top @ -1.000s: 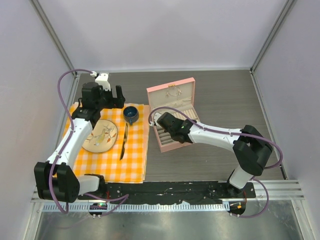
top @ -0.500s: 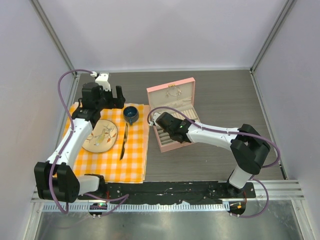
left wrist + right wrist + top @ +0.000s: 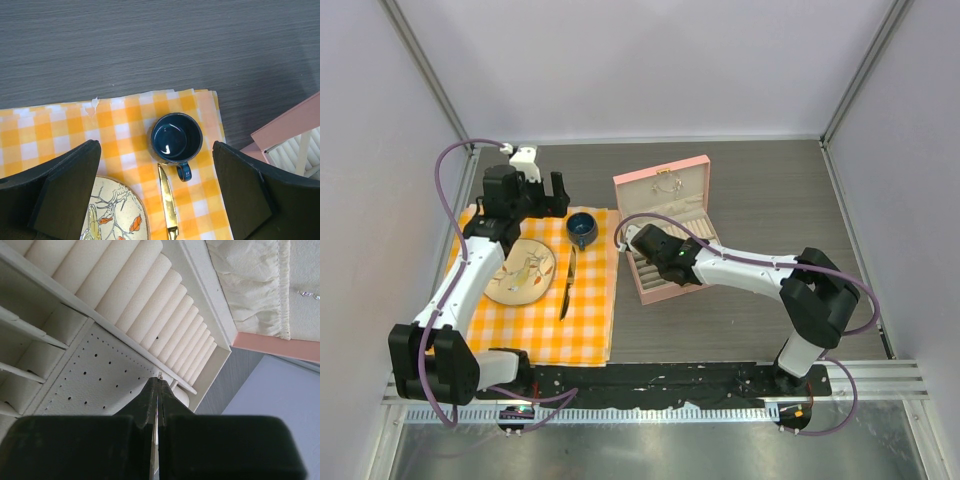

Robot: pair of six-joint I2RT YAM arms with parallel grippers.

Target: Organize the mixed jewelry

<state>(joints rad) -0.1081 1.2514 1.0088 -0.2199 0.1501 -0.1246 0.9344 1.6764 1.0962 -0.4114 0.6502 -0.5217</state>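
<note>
the right end effector (image 3: 158, 382) was closed tight inside the open jewelry box (image 3: 680, 195), which stood near the middle of the bench, its raised lid toward the far edge. in the right wrist view its fingers met in one thin seam. at the very tip we saw a tiny silvery piece (image 3: 159, 375) of the mixed jewelry, which looked pinched there, though it was too small for us to name.

the coming move, as we judged it, turned on that piece and the perforated panel (image 3: 95, 375). the piece lay straight ahead of the fingertips, just over the panel's edge, beside the ring rolls (image 3: 150, 305). a hair-fine wire seemed to run sideways from it, across the line of the fingers and roughly along the panel. seating it in a hole would probably call for a small, careful lowering. we could not tell whether it already touched the panel.

a fine chain (image 3: 306, 292) hung above the lid's pocket. we made out no other loose pieces.

the left end effector (image 3: 155, 170) stood fully open and held nothing. it hung over the blue cup (image 3: 176, 138) on the checked cloth (image 3: 50, 130), toward the bench's left edge, well apart from the box. the right arm was plainly the nearer one.
</note>
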